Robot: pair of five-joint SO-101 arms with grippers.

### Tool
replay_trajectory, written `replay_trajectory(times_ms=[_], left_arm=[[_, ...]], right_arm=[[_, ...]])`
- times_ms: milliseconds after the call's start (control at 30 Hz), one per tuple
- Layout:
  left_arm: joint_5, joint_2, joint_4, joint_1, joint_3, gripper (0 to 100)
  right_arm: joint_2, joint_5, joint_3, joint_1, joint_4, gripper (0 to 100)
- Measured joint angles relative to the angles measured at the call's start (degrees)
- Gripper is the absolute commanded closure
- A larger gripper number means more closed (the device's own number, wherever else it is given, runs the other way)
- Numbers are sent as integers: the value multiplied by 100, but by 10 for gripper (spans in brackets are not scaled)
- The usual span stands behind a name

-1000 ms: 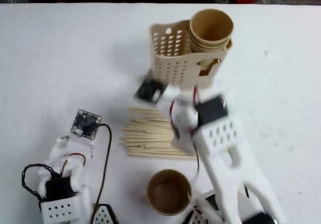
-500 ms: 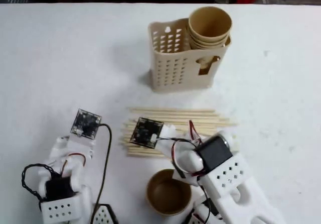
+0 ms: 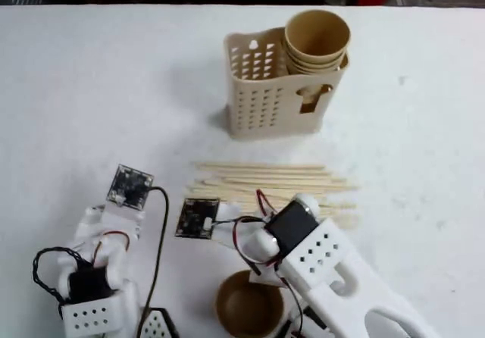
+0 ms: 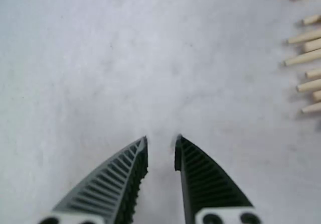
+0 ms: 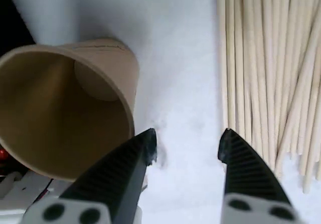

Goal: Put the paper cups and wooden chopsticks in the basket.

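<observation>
I see right gripper [image 5: 188,136] spread, empty, between paper cup [image 5: 50,113] and wooden chopsticks [image 5: 261,58]; left gripper [image 4: 161,139] barely parted, empty, near wooden chopsticks.

We could read no writing, label, number or sign on anything: none on the basket [image 3: 261,99], none on the paper cups [image 3: 317,41], none on the chopsticks [image 3: 265,179].
</observation>
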Motion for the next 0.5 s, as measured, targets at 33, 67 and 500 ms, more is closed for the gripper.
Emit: replay_trajectory(times_ms=[33,67,500], left_arm=[[0,0,0,0,0,893],[0,0,0,0,0,893],[0,0,0,0,0,892]], right_arm=[[0,-9,-70,97,9,790],[-18,-70,-176,220,18,790],[-62,-246,-571,-1073,18,790]])
